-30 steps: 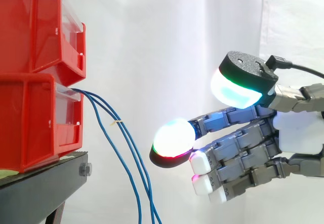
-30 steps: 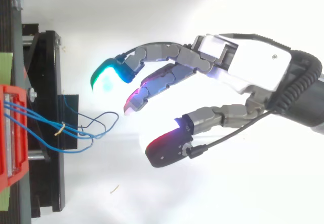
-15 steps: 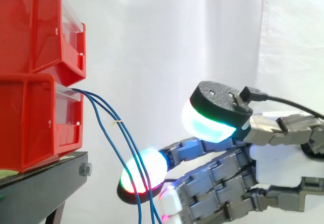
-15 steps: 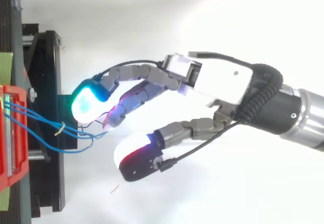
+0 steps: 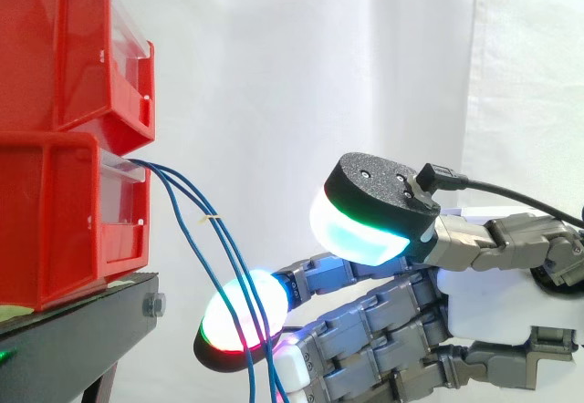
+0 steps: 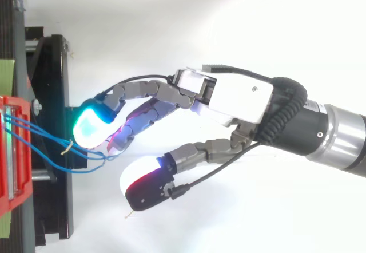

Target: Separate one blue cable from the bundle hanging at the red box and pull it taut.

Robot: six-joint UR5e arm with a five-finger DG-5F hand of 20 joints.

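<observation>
The blue cables (image 5: 234, 262) come out of the lower red bin (image 5: 55, 221) and hang in a loose curve past the edge of the black stand (image 5: 73, 339). A small pale tie (image 5: 212, 219) binds them not far below the bin. We judge them thin, light and limp, probably a little slippery, so they would swing away from a push and need a pinch between pads. Below the tie the strands part slightly, and that is where we would take one. The hand (image 6: 240, 95) meets them from the right, spread, its thumb well apart from the fingers, pinching nothing. One glowing fingertip (image 5: 245, 316) sits right at the strands; we cannot tell whether it touches.
</observation>
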